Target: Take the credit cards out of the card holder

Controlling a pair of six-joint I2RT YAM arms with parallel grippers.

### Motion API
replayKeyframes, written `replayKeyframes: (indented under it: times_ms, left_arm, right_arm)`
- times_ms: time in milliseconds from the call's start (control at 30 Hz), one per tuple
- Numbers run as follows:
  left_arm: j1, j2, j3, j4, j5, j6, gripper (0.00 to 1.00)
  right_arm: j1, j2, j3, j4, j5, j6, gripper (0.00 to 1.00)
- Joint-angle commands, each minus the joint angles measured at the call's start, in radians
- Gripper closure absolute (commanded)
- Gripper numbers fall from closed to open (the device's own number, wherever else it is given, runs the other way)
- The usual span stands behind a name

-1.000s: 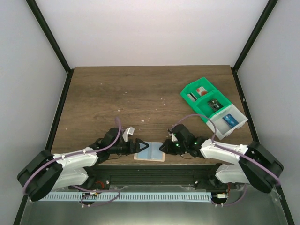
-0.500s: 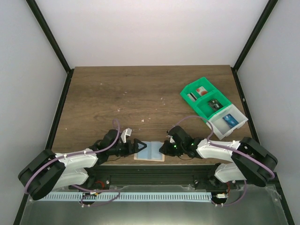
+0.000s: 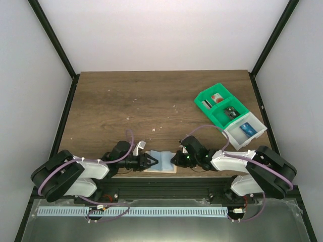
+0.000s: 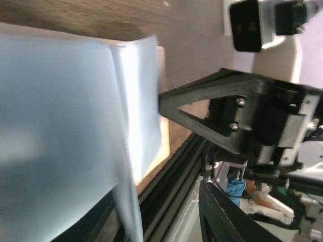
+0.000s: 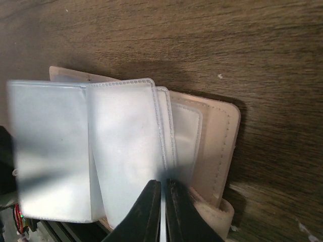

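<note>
The card holder (image 3: 161, 164) lies open at the near edge of the bench (image 3: 151, 101), directly between the two end effectors. The right end effector (image 5: 162, 206) is narrowed almost to contact, and the thin edge of one of the pocket leaves (image 5: 126, 146) is pinched at its tips. The tan cover spreads ahead of those tips and to their right. We judge that this grip pins the holder in place and fans the leaves, so that the other arm can reach into a pocket.

The left end effector (image 4: 181, 143) stands partly wide. Its upper finger (image 4: 202, 101) touches the edge of a pale leaf just ahead of it, and the lower finger sits apart below. We cannot tell whether it bears on anything.

The credit cards cannot be made out. The leaves are frosted and blurred at this range, and no dark card or stripe shows through, so we cannot say which pocket holds them. The left wrist view cuts off most of the holder. From above, both end effectors cover its side edges.
</note>
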Motion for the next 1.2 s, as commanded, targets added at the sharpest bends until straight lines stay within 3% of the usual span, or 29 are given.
replayKeyframes:
  times_ms: [0,233,333,367,467,700,800,1033,1167]
  left_arm:
    - [-0.019,-0.001,0.018,0.108,0.044,-0.016,0.67]
    - [-0.02,-0.008,0.038,0.027,0.01,0.021,0.84]
    - [-0.016,-0.05,0.053,-0.086,-0.049,0.052,0.85]
    - [-0.014,-0.072,0.063,-0.151,-0.084,0.066,0.8]
    - [-0.012,-0.155,0.109,-0.364,-0.218,0.125,0.48]
    - [-0.008,-0.399,0.227,-0.677,-0.456,0.24,0.25]
    - [-0.008,-0.472,0.275,-0.763,-0.541,0.275,0.02]
    - [-0.004,-0.574,0.458,-0.983,-0.681,0.375,0.0]
    - [-0.003,-0.607,0.573,-1.029,-0.667,0.446,0.0]
  right_arm:
    - [0.008,0.037,-0.059,-0.042,0.052,0.014,0.94]
    - [0.008,0.029,-0.069,-0.035,0.062,0.014,0.95]
    - [0.008,0.02,-0.055,-0.046,0.082,-0.006,0.95]
    - [0.007,0.015,-0.048,-0.049,0.094,-0.016,0.95]
    - [0.009,-0.002,-0.031,-0.061,0.155,-0.038,0.93]
    - [0.008,-0.162,0.03,-0.175,0.314,-0.094,0.87]
    - [0.009,-0.292,0.031,-0.208,0.405,-0.1,0.83]
    - [0.008,-0.527,0.142,-0.366,0.526,-0.205,0.59]
    - [0.007,-0.607,0.241,-0.481,0.601,-0.254,0.48]
